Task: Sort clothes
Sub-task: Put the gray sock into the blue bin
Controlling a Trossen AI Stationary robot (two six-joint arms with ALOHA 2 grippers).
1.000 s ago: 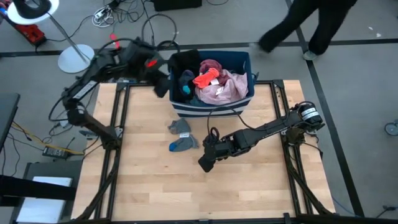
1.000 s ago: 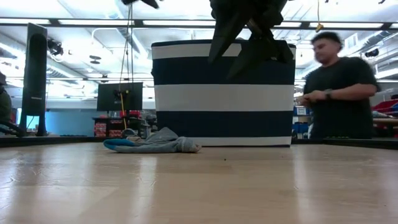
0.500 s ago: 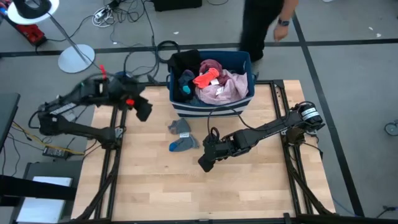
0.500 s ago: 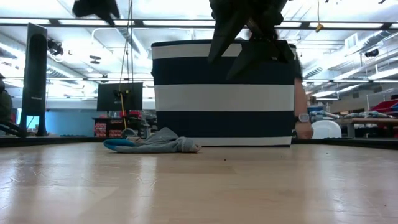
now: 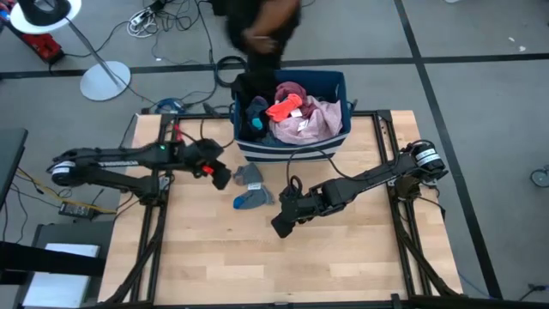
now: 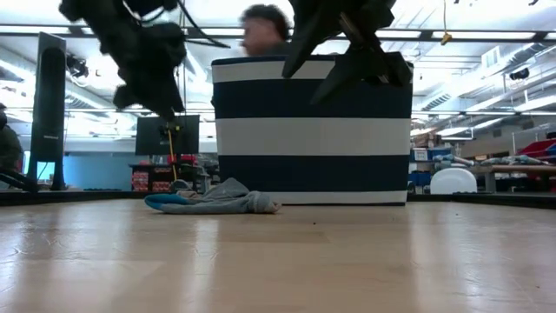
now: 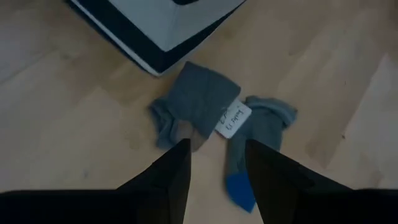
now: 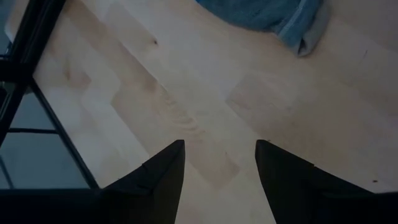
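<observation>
Grey and soft, two socks (image 5: 250, 186) lay crumpled on the pale wooden table (image 5: 343, 257), just in front of the navy bin (image 6: 313, 130) with its broad white stripe. From above, the bin showed heaped clothes (image 5: 292, 113): pink, red-orange, maroon and black folds. The low view hid all that behind the bin's wall. The left wrist view revealed a white tag (image 7: 233, 119) on one sock and a blue toe. The left gripper (image 7: 216, 163) hung over the socks, fingers spread and empty. The right gripper (image 8: 219, 163) hovered near them over bare wood, its fingers likewise parted.
</observation>
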